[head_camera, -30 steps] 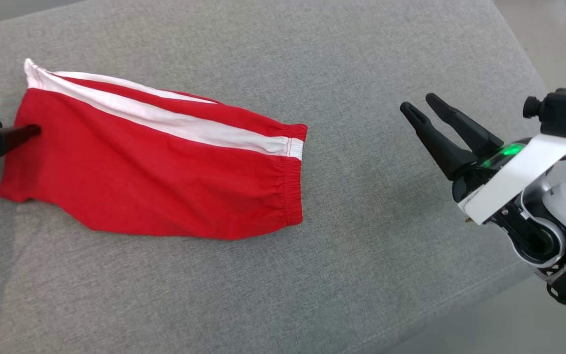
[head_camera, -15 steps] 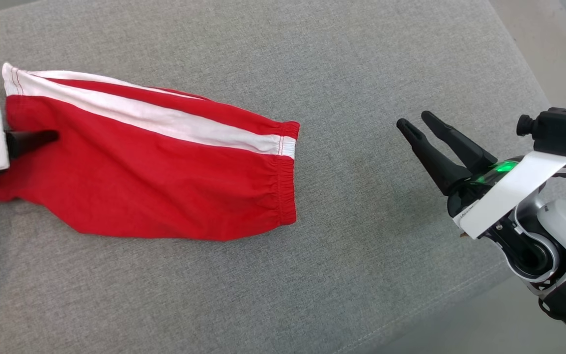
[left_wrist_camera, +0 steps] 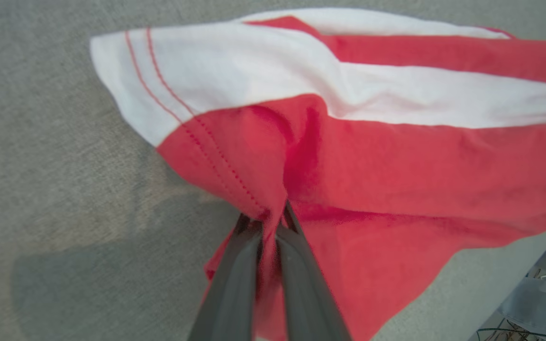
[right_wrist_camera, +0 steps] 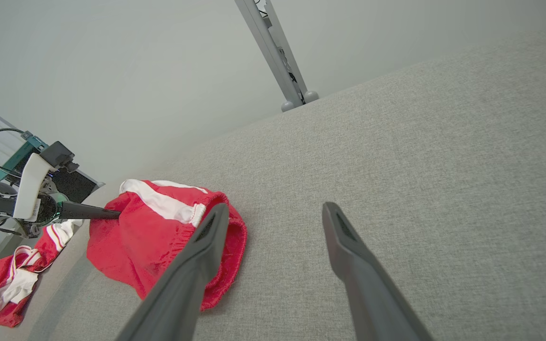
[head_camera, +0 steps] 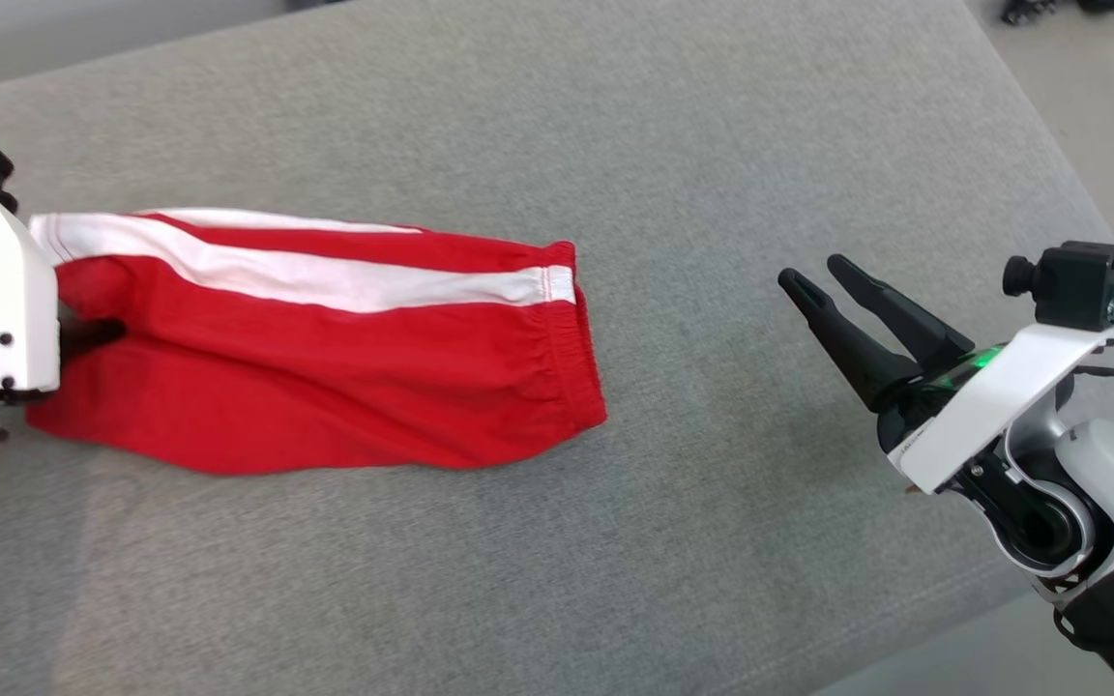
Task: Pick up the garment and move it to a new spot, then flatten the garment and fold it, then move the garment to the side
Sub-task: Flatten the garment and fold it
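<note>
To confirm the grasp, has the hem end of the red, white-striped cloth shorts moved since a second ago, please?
Yes: the hem end has gathered toward the left gripper, its white corner drawing away from the grey fabric cushion's far edge.

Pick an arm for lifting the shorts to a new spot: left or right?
Left. The left fingers are pinched shut on the shorts at their hem end. The right fingers stand open over the gray cushion, apart from the cloth.
</note>
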Motion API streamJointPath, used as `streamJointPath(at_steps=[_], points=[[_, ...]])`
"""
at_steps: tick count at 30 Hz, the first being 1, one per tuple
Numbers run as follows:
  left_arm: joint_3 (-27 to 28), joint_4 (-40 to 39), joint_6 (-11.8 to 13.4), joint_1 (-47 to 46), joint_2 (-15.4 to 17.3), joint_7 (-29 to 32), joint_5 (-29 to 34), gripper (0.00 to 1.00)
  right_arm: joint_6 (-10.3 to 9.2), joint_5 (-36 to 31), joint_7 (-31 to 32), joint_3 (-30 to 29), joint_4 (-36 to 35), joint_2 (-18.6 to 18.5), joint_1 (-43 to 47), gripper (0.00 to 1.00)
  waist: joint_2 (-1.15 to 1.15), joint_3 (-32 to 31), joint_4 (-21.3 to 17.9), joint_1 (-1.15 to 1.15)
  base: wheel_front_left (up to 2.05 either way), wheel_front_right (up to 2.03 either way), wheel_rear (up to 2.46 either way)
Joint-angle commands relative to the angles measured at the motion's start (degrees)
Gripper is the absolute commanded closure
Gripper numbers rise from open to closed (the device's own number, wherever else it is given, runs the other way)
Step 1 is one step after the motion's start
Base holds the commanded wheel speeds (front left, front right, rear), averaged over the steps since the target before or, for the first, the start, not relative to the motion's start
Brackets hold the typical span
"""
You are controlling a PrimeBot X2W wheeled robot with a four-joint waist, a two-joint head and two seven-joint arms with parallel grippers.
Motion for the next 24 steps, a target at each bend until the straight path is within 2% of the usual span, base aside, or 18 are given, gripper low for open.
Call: streamJointPath(at_steps=[1, 11, 18, 19, 20, 24], points=[[0.0, -0.5, -0.1, 1.0, 0.1, -0.2, -0.8, 1.00, 0.01, -0.4, 0.5, -0.7, 0.1, -0.1, 1.0, 0.00, 0.00, -1.6, 1.5, 0.00, 0.00, 0.00, 0.00], [-0.8, -6.3, 0.0, 8.7, 2.3, -2.7, -3.0, 1.00, 0.01, -1.9, 3.7, -4.5, 0.6, 0.5, 5.3, 0.00, 0.00, -7.1, 5.9, 0.00, 0.00, 0.00, 0.00], [-0.5, -8.4, 2.1, 13.2, 3.5, -4.9, -4.8, 1.00, 0.01, -3.2, 5.7, -7.5, -0.2, 1.2, 7.8, 0.00, 0.00, -8.5, 7.2, 0.00, 0.00, 0.00, 0.00], [-0.4, -8.3, 2.4, 13.7, 3.4, -5.5, -4.7, 0.69, 0.01, -3.3, 5.9, -8.0, -0.4, 1.4, 8.2, 0.00, 0.00, -8.6, 7.3, 0.00, 0.00, 0.00, 0.00], [-0.6, -8.3, 2.5, 14.3, 3.3, -5.8, -4.8, 0.00, 0.01, -3.5, 6.2, -8.3, -0.5, 1.6, 8.6, 0.00, 0.00, -8.6, 7.4, 0.00, 0.00, 0.00, 0.00], [-0.6, -7.7, 2.8, 15.8, 2.8, -7.3, -5.2, 0.00, 0.01, -4.5, 7.2, -9.6, -0.8, 2.4, 10.0, 0.00, 0.00, -9.2, 7.9, 0.00, 0.00, 0.00, 0.00]])
